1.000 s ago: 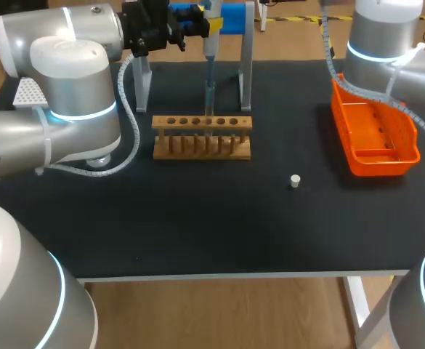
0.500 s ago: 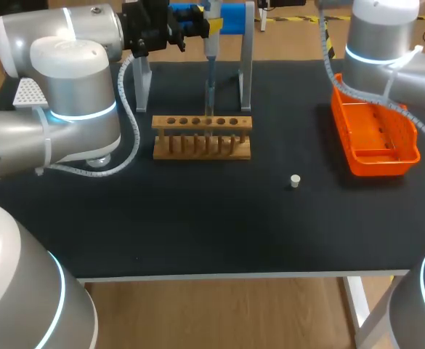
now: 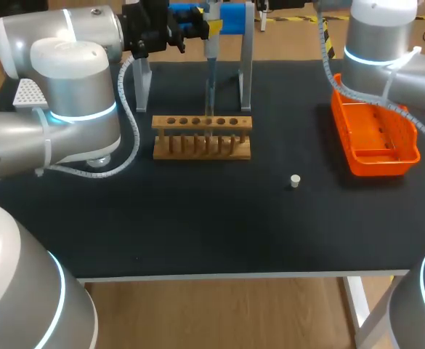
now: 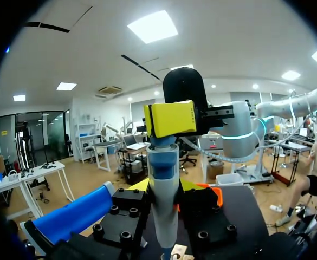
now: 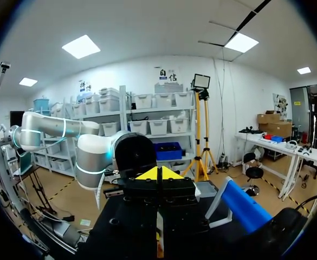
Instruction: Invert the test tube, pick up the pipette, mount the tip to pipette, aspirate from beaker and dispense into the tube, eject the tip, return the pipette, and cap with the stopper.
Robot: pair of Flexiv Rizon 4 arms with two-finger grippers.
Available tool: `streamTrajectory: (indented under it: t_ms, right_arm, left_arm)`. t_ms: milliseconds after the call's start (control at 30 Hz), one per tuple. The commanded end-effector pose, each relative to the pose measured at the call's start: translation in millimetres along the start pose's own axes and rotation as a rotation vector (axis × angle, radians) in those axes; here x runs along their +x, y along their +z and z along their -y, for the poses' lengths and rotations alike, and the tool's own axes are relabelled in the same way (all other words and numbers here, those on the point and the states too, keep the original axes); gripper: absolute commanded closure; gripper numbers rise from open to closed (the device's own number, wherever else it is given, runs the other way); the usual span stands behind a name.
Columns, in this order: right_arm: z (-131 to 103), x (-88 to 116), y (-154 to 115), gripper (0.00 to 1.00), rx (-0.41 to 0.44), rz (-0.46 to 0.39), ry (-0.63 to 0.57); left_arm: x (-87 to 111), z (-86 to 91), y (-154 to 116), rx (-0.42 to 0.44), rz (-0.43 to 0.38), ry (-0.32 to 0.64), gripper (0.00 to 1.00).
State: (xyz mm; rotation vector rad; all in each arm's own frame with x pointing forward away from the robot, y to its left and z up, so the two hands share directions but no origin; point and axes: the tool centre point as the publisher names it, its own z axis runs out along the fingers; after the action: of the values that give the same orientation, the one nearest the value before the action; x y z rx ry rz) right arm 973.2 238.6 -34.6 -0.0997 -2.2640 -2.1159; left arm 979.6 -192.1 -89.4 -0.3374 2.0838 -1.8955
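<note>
The pipette [image 3: 209, 54] is being held upright over the wooden rack [image 3: 202, 137], tip down, squeezed by the left gripper [image 4: 163, 214], while the fingers of the right gripper [image 5: 158, 174] are being pressed together.

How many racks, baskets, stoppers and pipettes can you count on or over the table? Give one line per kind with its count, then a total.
rack: 1
basket: 1
stopper: 1
pipette: 1
Total: 4
</note>
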Motion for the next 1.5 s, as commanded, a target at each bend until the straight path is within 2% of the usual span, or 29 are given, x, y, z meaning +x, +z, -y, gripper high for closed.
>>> streamTrajectory:
  t_ms: [33,367,767,800,833,867,900,1067,1233,1333,1500]
  right_arm:
    - [7,-3,0,1.0,0.01,0.002,0.001]
    - [8,-4,0,1.0,-0.001,-0.004,0.008]
    - [-35,9,-15,1.0,-0.025,0.007,-0.108]
    - [-37,11,-17,0.93,-0.023,0.009,-0.118]
    - [-38,12,-18,0.74,-0.023,0.01,-0.121]
    - [-39,14,-22,0.11,-0.023,0.012,-0.132]
    - [-40,15,-23,0.0,-0.021,0.009,-0.144]
    - [-36,21,-40,0.0,-0.001,0.009,-0.174]
    - [-20,28,-68,0.0,0.026,0.023,-0.208]
    - [-3,30,-87,0.0,0.062,0.027,-0.233]
    - [39,30,-111,0.0,0.089,0.037,-0.244]
  left_arm:
    - [1.5,6.6,1,0.007,0.006,0.002,1.0]
    - [1.5,6.6,1,0.007,0.006,0.002,1.0]
    - [1.5,6.6,1,0.007,0.006,0.002,1.0]
    - [1.5,6.6,1,0.007,0.006,0.002,1.0]
    - [1.5,6.6,1,0.007,0.006,0.002,1.0]
    - [1.5,6.6,1,0.007,0.006,0.002,1.0]
    - [1.5,6.6,1,0.007,0.006,0.002,1.0]
    - [1.5,6.6,1,0.007,0.006,0.002,1.0]
    - [1.5,6.6,1,0.007,0.006,0.002,1.0]
    - [1.5,6.6,1,0.007,0.006,0.002,1.0]
    - [1.5,6.6,1,0.007,0.006,0.002,1.0]
